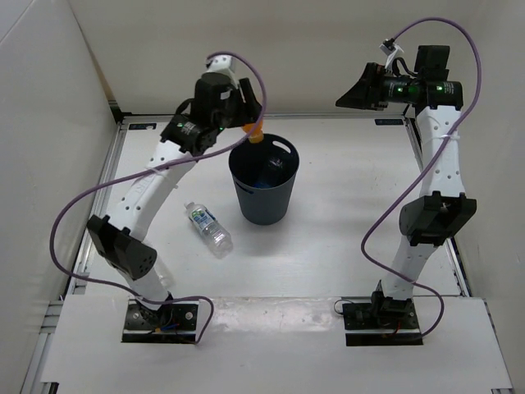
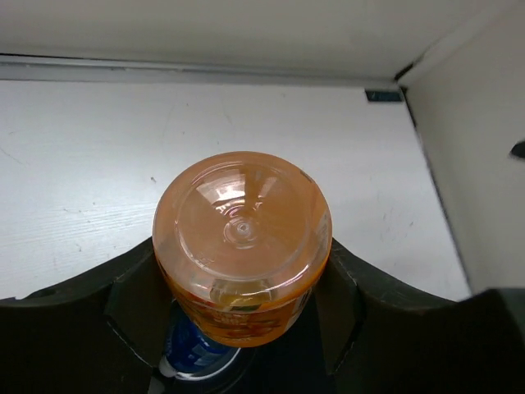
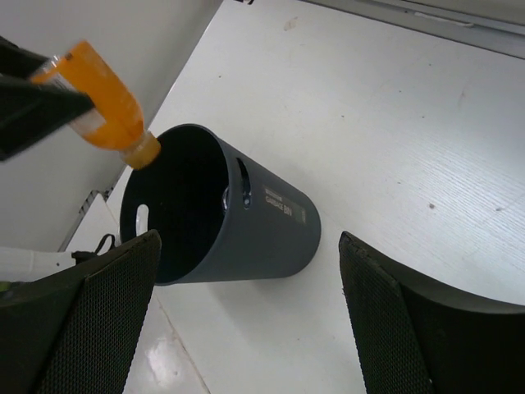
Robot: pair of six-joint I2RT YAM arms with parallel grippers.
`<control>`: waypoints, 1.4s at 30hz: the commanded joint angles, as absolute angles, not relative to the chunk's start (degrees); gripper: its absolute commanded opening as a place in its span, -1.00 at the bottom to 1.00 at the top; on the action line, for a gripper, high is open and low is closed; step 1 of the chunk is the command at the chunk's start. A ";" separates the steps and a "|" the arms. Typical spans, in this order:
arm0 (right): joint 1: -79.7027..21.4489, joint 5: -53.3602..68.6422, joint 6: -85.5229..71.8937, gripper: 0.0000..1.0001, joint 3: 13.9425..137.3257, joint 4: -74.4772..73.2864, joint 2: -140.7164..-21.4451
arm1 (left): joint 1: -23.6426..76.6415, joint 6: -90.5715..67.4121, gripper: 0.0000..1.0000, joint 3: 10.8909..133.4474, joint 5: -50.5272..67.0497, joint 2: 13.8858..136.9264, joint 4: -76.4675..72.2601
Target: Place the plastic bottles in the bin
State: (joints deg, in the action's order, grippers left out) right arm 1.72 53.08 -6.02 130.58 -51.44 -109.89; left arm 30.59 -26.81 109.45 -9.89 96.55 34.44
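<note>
Holding the orange bottle [image 3: 102, 94] cap-down just above the bin's [image 1: 264, 197] far-left rim, your left gripper [image 2: 242, 295] is clenched on it, while your right gripper [image 3: 250, 320] hangs released, well apart to the bin's far right, and a white-and-green-labelled bottle [image 1: 207, 228] lies on the table [image 1: 344, 205] near the bin's left.

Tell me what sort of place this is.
Probably a robotics lab test cell: left arm and right arm bolted to a white table, plain white walls boxing it in, and a bin as a practice prop.
</note>
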 commanded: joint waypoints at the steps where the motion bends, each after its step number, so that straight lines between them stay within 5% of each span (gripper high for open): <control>1: 2.46 55.28 -5.71 0.81 130.70 -50.37 -107.32 | 33.39 -21.29 -0.13 112.67 -12.57 97.73 36.64; 3: 2.46 55.20 -5.10 0.81 130.78 -50.19 -107.14 | 33.66 -20.40 0.35 114.08 -13.79 98.61 37.87; 4: 2.55 55.11 -4.75 0.81 130.61 -50.27 -106.96 | 34.27 -20.22 0.99 115.56 -15.36 98.61 39.19; 10: 2.81 55.11 -5.01 0.81 130.17 -50.80 -106.61 | 34.19 -13.27 1.00 119.63 -26.96 95.47 44.73; 11: 2.81 54.85 -5.10 0.81 129.90 -50.63 -106.79 | 32.97 -13.62 1.00 118.58 -36.73 94.49 44.65; 14: 2.20 54.93 -5.36 0.81 129.64 -50.28 -107.22 | 28.42 -28.70 1.00 108.74 -49.46 86.77 47.79; 21: 0.09 53.79 -5.09 0.81 129.38 -48.26 -108.46 | 15.65 -53.22 1.00 88.18 -30.63 69.63 66.25; 30: -2.55 54.23 -4.75 0.81 128.31 -48.43 -109.51 | 11.78 -79.26 1.00 58.74 -27.60 55.11 79.80; 42: -2.99 54.58 -4.83 0.81 131.75 -48.34 -112.15 | 0.90 -74.62 1.00 46.85 -20.04 60.91 72.97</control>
